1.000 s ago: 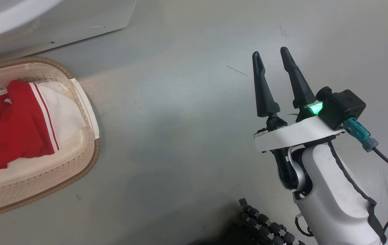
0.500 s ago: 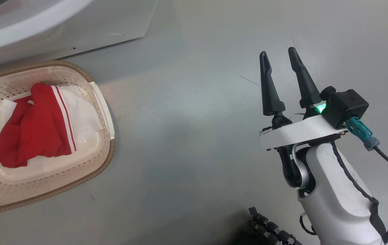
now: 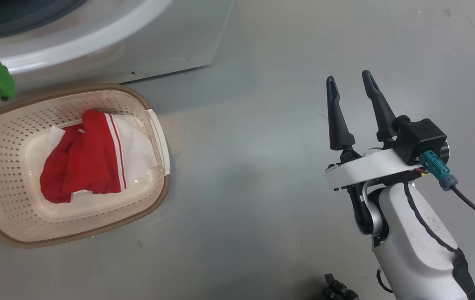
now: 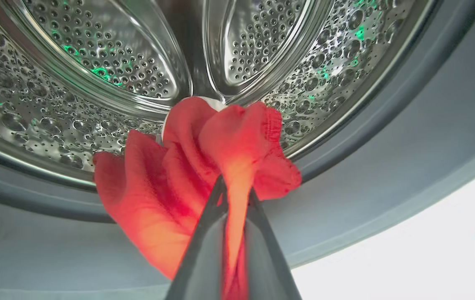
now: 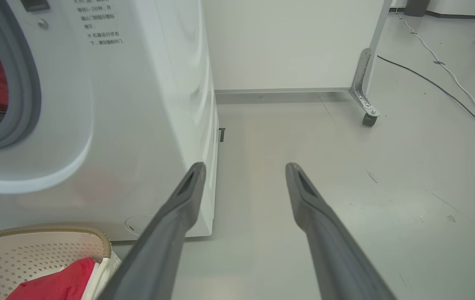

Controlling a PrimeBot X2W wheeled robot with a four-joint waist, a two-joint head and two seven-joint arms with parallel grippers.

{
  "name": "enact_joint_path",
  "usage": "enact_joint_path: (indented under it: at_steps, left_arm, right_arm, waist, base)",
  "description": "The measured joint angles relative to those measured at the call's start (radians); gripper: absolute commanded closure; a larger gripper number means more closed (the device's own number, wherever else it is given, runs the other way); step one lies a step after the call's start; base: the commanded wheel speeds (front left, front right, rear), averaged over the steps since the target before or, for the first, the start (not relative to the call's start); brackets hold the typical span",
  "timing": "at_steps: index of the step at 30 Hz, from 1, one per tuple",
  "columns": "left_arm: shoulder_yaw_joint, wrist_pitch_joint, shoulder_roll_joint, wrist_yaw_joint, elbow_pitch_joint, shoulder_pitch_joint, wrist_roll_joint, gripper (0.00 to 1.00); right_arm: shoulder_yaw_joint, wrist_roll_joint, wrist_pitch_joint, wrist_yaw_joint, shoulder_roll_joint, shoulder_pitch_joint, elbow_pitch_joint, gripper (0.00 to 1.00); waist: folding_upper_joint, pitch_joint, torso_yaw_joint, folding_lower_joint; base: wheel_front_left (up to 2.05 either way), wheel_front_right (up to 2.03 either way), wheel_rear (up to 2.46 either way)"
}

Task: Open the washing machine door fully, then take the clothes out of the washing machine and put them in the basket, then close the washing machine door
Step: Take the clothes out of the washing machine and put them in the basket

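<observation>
We are pinching a red garment point(image 4: 204, 166) between the fingers of our left claw point(image 4: 235, 185), which is clamping tight on a fold of the cloth. The claw is pointing into the steel drum point(image 4: 96, 62) of the washing machine point(image 3: 158, 46), and the garment is bunching in front of the drum's lower lip and the grey seal point(image 4: 387, 166); it may be resting on that lip, but we cannot be sure. Our right claw point(image 3: 348, 77) is hanging wide and empty over the floor point(image 3: 241, 166), well apart from the basket point(image 3: 156, 196). The basket is standing on the floor just in front of the washing machine, near its front corner, and is holding a red and white garment point(image 3: 83, 166) with two white stripes.
</observation>
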Motion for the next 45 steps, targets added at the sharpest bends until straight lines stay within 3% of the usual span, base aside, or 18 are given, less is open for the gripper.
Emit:
enact_joint_path:
  at_steps: [19,33,45]
  left_arm:
    - [-0.052,-0.232,-0.144,0.03,-0.127,0.197,0.003,1.0]
    - [-0.07,-0.283,-0.165,0.057,-0.227,0.272,0.013,1.0]
    - [-0.061,-0.299,-0.164,0.088,-0.355,0.352,0.04,1.0]
  right_arm:
    - [-0.058,-0.079,0.0,0.01,-0.043,0.051,0.061,0.0]
    - [-0.063,-0.105,0.0,0.026,-0.053,0.119,0.1,0.0]
    - [-0.066,-0.105,0.0,0.037,-0.045,0.183,0.121,0.0]
  waist:
    - [0.0,-0.15,0.144,0.0]
    - [0.0,-0.278,0.221,-0.0001]
    - [0.0,-0.389,0.228,0.0]
  base:
    - [0.0,0.0,0.0]
    - [0.0,0.0,0.0]
    - [0.0,0.0,0.0]
